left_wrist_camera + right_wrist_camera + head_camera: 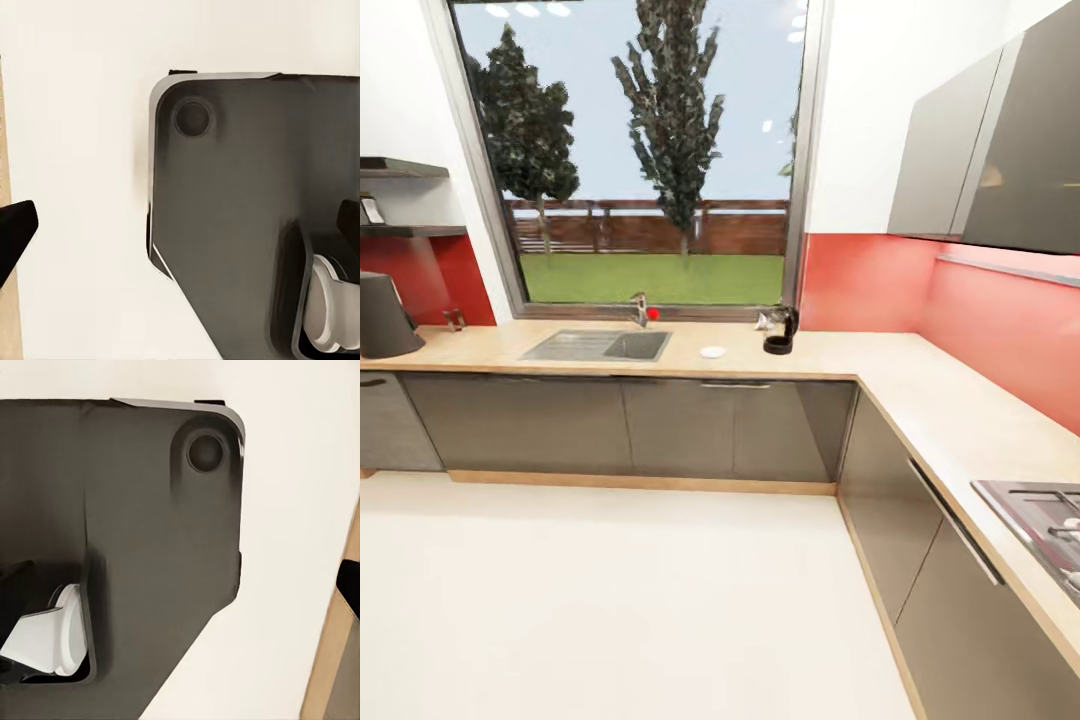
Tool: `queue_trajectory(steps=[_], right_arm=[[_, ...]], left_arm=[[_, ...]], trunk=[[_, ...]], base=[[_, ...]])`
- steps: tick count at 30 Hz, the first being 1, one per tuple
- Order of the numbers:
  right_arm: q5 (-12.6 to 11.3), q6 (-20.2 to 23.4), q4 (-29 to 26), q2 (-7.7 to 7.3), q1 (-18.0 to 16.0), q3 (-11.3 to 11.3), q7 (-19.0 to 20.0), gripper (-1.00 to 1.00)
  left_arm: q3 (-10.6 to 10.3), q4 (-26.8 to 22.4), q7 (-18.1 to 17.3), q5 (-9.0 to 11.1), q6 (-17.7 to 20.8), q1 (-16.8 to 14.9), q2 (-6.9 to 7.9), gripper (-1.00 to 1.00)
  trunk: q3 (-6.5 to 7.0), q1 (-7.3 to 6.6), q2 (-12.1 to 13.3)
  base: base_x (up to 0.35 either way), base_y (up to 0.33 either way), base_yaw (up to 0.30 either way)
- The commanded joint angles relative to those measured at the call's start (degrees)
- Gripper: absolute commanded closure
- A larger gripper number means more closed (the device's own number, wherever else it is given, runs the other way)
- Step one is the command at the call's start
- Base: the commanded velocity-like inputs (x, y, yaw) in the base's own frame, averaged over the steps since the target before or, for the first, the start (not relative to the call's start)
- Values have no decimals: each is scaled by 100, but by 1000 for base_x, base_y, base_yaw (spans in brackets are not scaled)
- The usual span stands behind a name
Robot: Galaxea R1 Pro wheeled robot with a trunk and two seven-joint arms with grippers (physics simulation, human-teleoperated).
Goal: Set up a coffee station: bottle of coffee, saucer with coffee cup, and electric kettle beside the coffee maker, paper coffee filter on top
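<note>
While no brand, label or writing can be read anywhere, the head view shows the coffee maker [382, 315] at the far left end of the countertop [920, 385], below the two kitchen shelves [405, 230], where the bottle of coffee [371, 210] stands. Right of the sink [598, 346] lies the saucer [712, 352], apart from the electric kettle [781, 329], with the coffee cup [764, 321] just beside the kettle. Pale floor [610, 600] lies open up to the cabinet fronts; the counter turns along the right wall toward a hob [1040, 520]. Both wrist views look down on the robot's dark base [247, 210] over floor; both grippers are open.
</note>
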Motion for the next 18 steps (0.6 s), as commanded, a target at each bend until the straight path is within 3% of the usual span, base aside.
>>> queue_trajectory(steps=[1, 18], right_arm=[[0, -14, -2, 1, -2, 1, -1, -100], [8, -22, -2, -8, -1, 6, 1, -100]], left_arm=[[-1, -8, -1, 24, -8, 1, 0, -100], [-1, -8, -1, 24, -8, 3, -6, -100]], trunk=[[-10, 7, -10], [-10, 7, -10]], base=[[337, 0, 0], [337, 40, 0]])
